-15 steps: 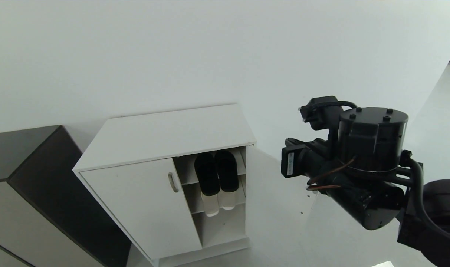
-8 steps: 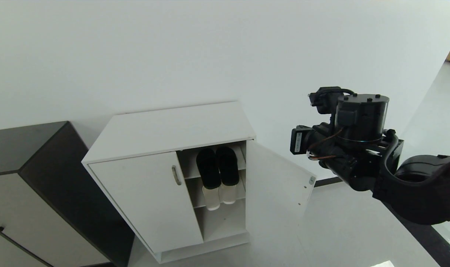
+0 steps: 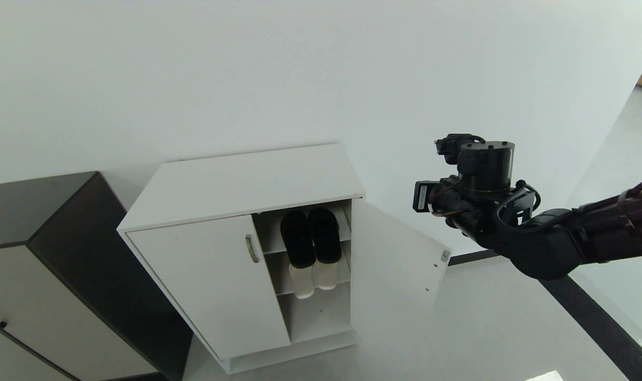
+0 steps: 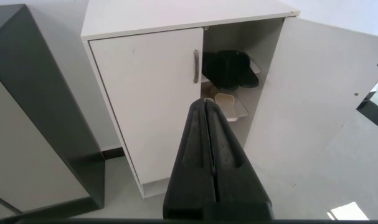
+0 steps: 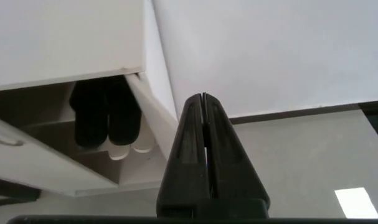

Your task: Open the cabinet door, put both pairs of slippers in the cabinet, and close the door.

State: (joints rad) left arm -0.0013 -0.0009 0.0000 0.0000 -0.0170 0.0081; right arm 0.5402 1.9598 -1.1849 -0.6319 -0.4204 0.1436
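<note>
The white cabinet [image 3: 246, 182] stands against the wall, its right door [image 3: 395, 259] swung open and its left door [image 3: 215, 286] closed. A pair of black slippers [image 3: 310, 235] lies on the upper shelf, and a pair of white slippers [image 3: 314, 278] on the shelf below. My right arm [image 3: 479, 185] is held up to the right of the open door. The right gripper [image 5: 204, 99] is shut and empty, beside the door's top edge, with the black slippers [image 5: 104, 118] in sight. My left gripper [image 4: 204, 104] is shut and empty, in front of the cabinet.
A dark cabinet [image 3: 61, 254] stands right beside the white one on the left. A dark strip [image 3: 590, 312] crosses the pale floor [image 3: 485, 328] on the right. The left door has a metal handle [image 3: 252, 248].
My right arm has stretched out away from the camera, uncovering the open right door. The whole head view shifted slightly. Slippers and doors have not moved.
</note>
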